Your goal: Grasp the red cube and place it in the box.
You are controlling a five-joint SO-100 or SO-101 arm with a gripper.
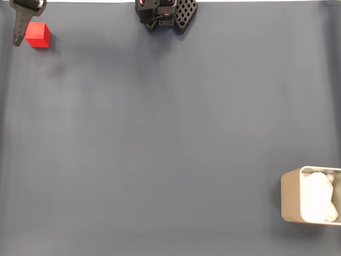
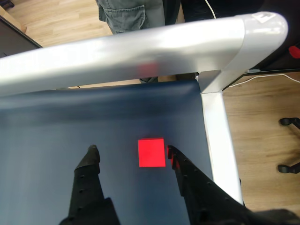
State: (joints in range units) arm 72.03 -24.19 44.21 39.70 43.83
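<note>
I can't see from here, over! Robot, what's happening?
Gripper open, fingers either side of red cube. Cube on the mat, not lifted. Box far off, path clear.

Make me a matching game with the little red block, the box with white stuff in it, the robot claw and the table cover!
Things:
1. small bright red cube
2. beige-grey rounded box
3. black two-finger claw
4. dark blue table mat

Descriptions:
A. lined with wrinkly white material
B. open
C. lies flat under everything
D. sits between two black fingers

Pairs: 1-D, 2-A, 3-B, 4-C
</note>
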